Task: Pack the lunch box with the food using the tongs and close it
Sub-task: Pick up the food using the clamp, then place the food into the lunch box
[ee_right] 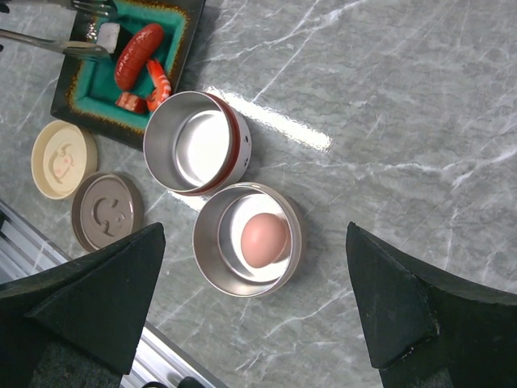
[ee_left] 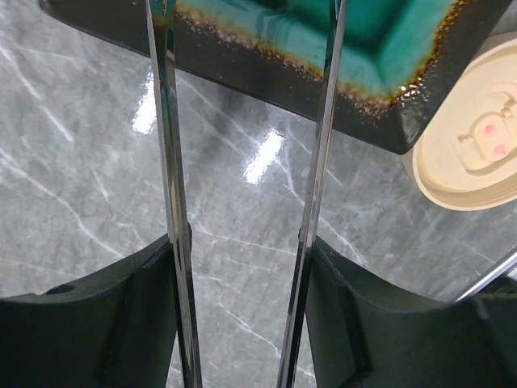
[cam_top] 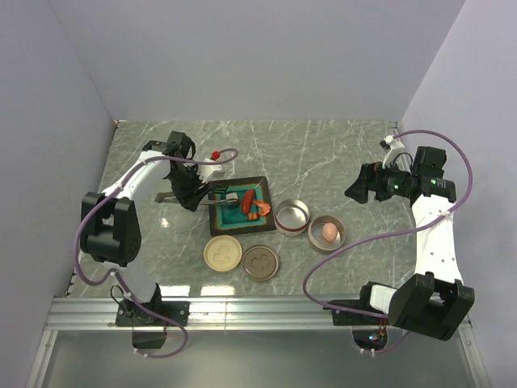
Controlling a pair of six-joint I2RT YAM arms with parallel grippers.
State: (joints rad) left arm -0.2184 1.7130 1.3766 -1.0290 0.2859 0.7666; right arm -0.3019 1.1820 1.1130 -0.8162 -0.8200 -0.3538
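My left gripper point(cam_top: 191, 194) is part open around the tongs point(cam_top: 218, 200), whose two silver arms point(ee_left: 171, 202) run between its black fingers point(ee_left: 137, 307) and reach over the teal tray point(cam_top: 263, 187). In the tray lie the food pieces: a red sausage point(ee_right: 137, 55), a shrimp point(ee_right: 159, 81) and a white cube point(ee_right: 107, 34); the cube sits between the tong tips point(ee_right: 48, 44). The lunch box shows as two round metal tins: one red-banded and empty point(ee_right: 198, 141), one point(ee_right: 212, 267) holding the pink egg point(ee_right: 264, 240). My right gripper point(ee_right: 252, 233) hangs open behind the egg tin.
A cream lid point(cam_top: 222, 253) and a brown lid point(cam_top: 260, 263) lie flat in front of the tray. The metal rail point(cam_top: 258, 311) runs along the table's near edge. Walls close in the table at the back and both sides.
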